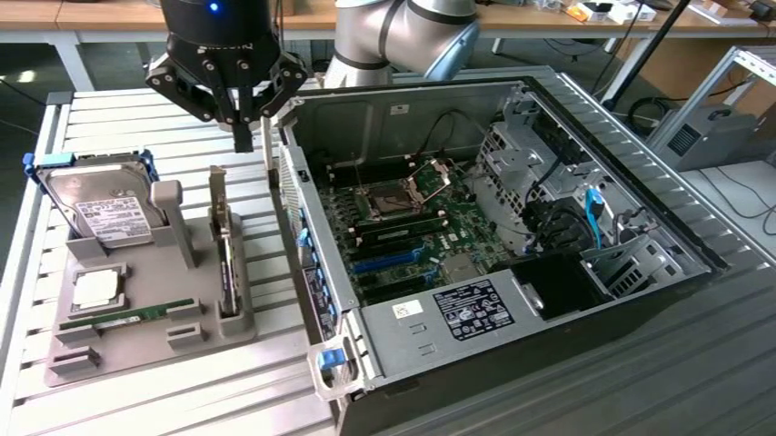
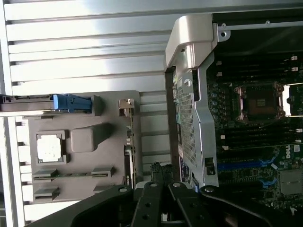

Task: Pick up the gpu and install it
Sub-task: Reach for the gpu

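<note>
- Currently: black multi-link gripper (image 1: 243, 141) hovering over the gap between the grey moulded parts holder (image 1: 134, 350) and the open grey computer case (image 1: 606, 118). Jaws read as drawn together, nothing between.
- Thin flat black gpu card with a grey metal bracket strip (image 1: 223, 241) standing on edge in a holder slot, just beside the case wall, untouched.
- Handling, judged: light and stiff, but fragile. Smooth faces, possibly slippery.
- Hold, judged: pinch across both flat faces at the upper edge, mid-length, clear of the bracket.

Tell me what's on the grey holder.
A hard drive, a processor chip, a green RAM stick and the gpu standing on edge. Its lower edge is hidden, sunk into the holder.
</note>
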`<control>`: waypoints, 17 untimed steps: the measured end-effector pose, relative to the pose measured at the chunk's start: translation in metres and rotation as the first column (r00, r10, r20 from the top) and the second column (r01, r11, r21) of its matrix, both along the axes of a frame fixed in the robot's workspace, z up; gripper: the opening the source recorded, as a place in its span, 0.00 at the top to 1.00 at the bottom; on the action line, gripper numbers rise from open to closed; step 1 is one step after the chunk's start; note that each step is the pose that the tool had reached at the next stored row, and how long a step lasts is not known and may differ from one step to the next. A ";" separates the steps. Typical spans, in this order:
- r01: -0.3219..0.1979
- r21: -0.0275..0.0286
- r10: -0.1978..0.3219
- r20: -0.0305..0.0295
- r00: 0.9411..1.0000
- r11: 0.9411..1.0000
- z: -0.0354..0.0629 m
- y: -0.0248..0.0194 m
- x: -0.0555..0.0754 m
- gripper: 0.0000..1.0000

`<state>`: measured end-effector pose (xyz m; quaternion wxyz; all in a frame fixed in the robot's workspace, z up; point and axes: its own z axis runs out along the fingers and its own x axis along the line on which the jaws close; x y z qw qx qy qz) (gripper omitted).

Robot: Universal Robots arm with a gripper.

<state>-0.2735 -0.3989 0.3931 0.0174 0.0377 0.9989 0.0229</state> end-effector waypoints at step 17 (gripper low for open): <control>0.000 0.000 0.000 0.000 1.000 1.000 0.0001 0.0000 0.000 0.89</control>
